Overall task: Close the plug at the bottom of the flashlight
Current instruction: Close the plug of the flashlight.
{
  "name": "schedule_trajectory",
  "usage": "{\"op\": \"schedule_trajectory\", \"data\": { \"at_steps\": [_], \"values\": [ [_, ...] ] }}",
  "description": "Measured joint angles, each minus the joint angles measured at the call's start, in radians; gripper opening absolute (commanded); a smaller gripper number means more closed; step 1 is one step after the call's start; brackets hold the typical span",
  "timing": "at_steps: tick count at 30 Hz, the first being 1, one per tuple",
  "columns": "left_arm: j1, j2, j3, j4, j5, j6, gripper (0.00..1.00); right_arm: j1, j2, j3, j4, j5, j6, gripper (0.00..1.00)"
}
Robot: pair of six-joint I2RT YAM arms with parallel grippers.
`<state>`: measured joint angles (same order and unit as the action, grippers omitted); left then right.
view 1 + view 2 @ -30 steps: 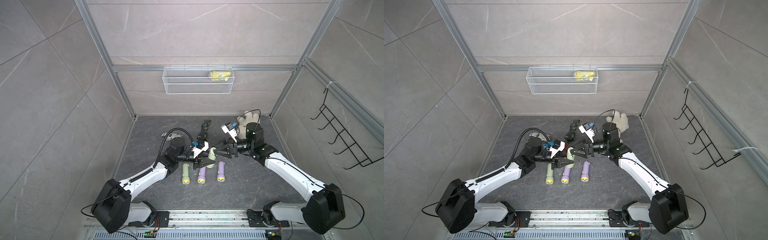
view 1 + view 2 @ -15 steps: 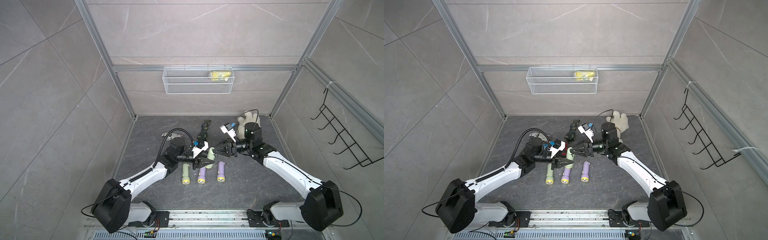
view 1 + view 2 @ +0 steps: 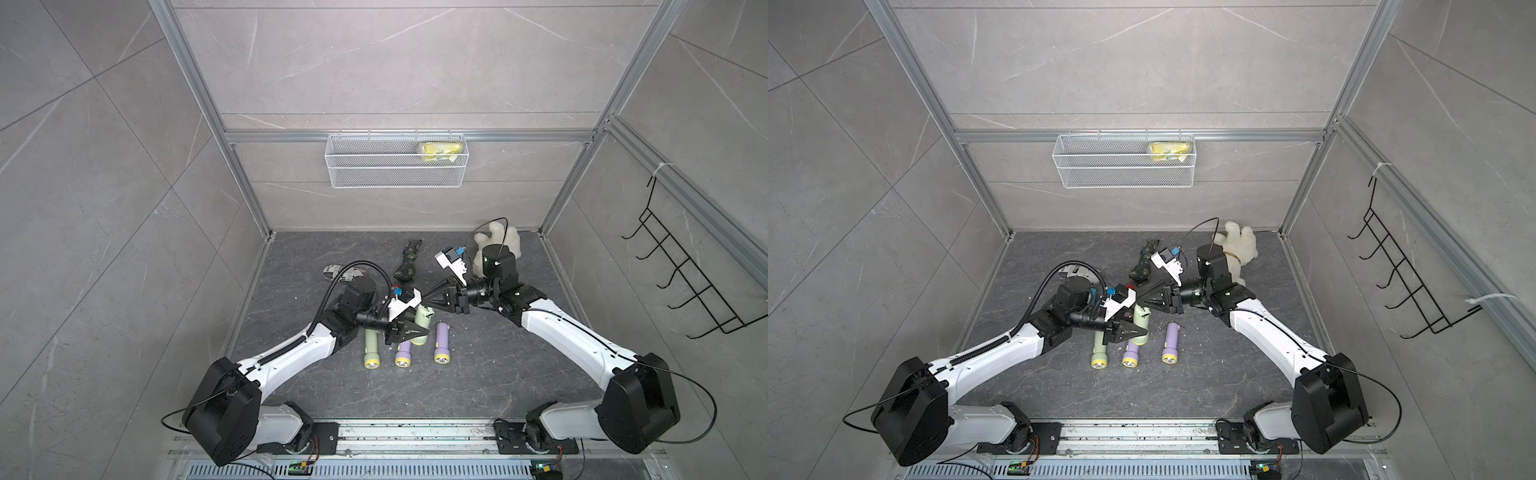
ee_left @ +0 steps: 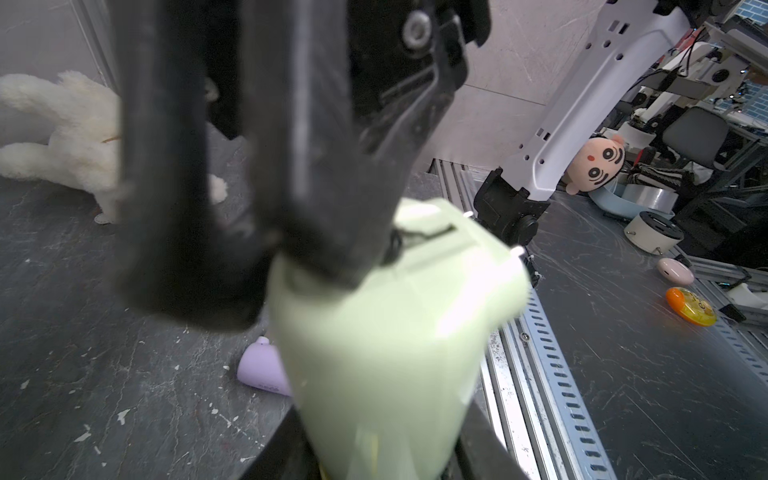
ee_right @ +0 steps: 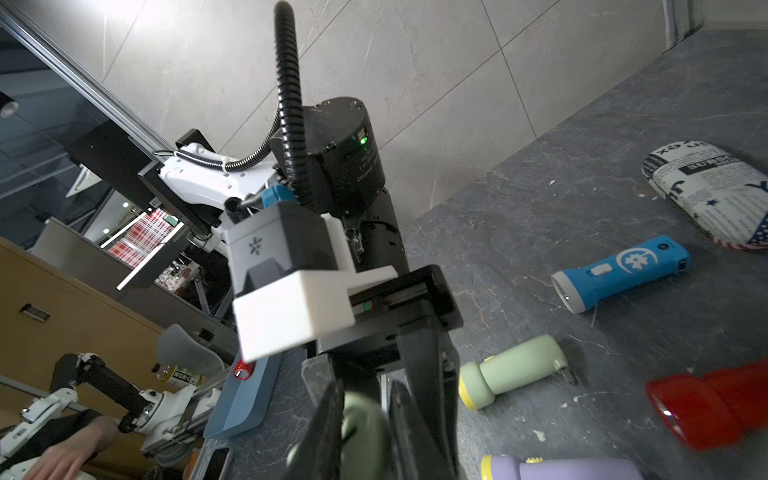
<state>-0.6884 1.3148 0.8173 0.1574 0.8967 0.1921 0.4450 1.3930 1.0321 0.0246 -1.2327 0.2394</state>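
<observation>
Left claw tight on one green flashlight (image 3: pixel 424 319), right claw at its end; two purple flashlights (image 3: pixel 402 353) (image 3: pixel 441 343) nearby

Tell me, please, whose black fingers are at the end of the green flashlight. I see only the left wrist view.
Observer: They belong to the right gripper, which is closing at the end of the green flashlight.
Operator: What lies on the floor near it?
Observer: Three in a row: a second green flashlight, a purple flashlight, a second purple flashlight.
Operator: Any more?
Observer: Yes, the right wrist view shows a blue flashlight and a red flashlight on the floor.
</observation>
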Motion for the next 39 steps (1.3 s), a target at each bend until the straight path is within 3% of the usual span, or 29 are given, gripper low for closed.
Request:
{"op": "schedule_trajectory", "data": {
  "at_steps": [2, 6, 13, 18, 28, 31, 36, 39],
  "values": [
    [-0.016, -0.001, 0.005, -0.027, -0.003, 0.009, 0.0, 0.012, 0.008, 0.002, 0.007, 0.005, -0.005, 0.05],
    [-0.037, -0.022, 0.04, -0.043, 0.001, 0.023, 0.0, 0.03, 0.039, -0.016, 0.021, 0.023, 0.003, 0.0],
    [-0.032, -0.079, 0.091, 0.053, 0.003, 0.052, 0.0, 0.033, 0.042, -0.026, -0.034, 0.17, 0.003, 0.01],
    [-0.032, -0.085, 0.091, 0.058, -0.006, 0.067, 0.0, 0.024, 0.042, -0.01, -0.132, 0.356, -0.005, 0.07],
    [-0.032, -0.078, 0.091, 0.045, -0.052, 0.08, 0.0, 0.018, 0.033, 0.006, -0.249, 0.682, -0.013, 0.1],
    [-0.032, -0.064, 0.091, 0.047, -0.055, 0.082, 0.0, 0.015, 0.016, 0.006, -0.261, 0.703, -0.022, 0.16],
    [-0.032, -0.041, 0.071, 0.053, -0.055, 0.084, 0.0, -0.037, -0.063, 0.003, -0.258, 0.628, -0.024, 0.48],
    [-0.029, -0.025, 0.061, 0.051, -0.053, 0.085, 0.0, -0.084, -0.127, -0.001, -0.255, 0.555, -0.019, 0.57]
  ]
}}
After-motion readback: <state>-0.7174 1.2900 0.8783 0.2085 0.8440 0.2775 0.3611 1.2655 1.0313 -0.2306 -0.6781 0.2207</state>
